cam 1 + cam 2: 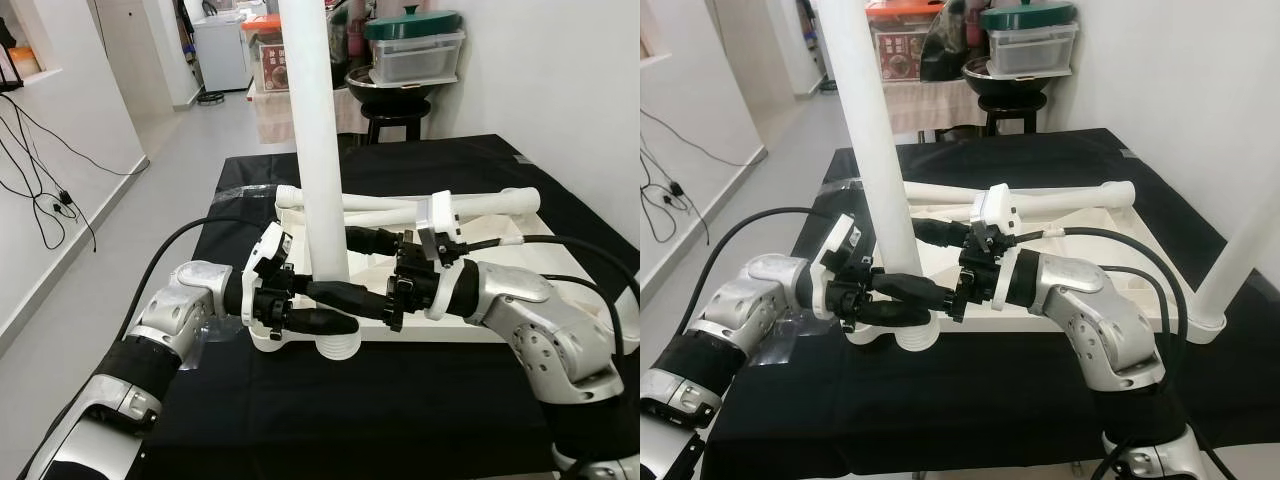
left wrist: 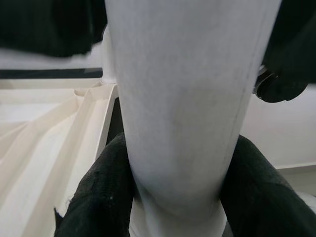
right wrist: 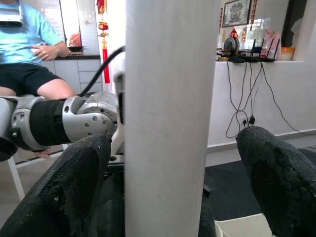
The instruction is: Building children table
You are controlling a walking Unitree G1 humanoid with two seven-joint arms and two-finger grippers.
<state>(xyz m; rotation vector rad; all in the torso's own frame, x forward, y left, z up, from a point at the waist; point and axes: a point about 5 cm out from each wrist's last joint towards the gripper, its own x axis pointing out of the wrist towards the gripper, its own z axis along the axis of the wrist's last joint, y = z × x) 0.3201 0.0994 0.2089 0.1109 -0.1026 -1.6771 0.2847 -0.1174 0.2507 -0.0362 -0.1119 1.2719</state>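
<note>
Black cloth covers the table where the upturned white tabletop [image 1: 470, 325] lies; at its near-left corner the left gripper [image 1: 335, 300] clamps the upright leg [image 1: 322, 150], while the right gripper [image 1: 370, 243] brackets it, fingers spread. Likely screwing it home; next, twisting.

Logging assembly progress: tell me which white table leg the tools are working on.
The upright leg at the tabletop's near left corner, between the left tool and right tool. Two other legs lie flat.

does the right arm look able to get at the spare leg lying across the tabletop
Probably yes: the spare leg lies just behind the right gripper, nothing between them. But its fingers sit around the upright leg, so it must back off first.
</note>
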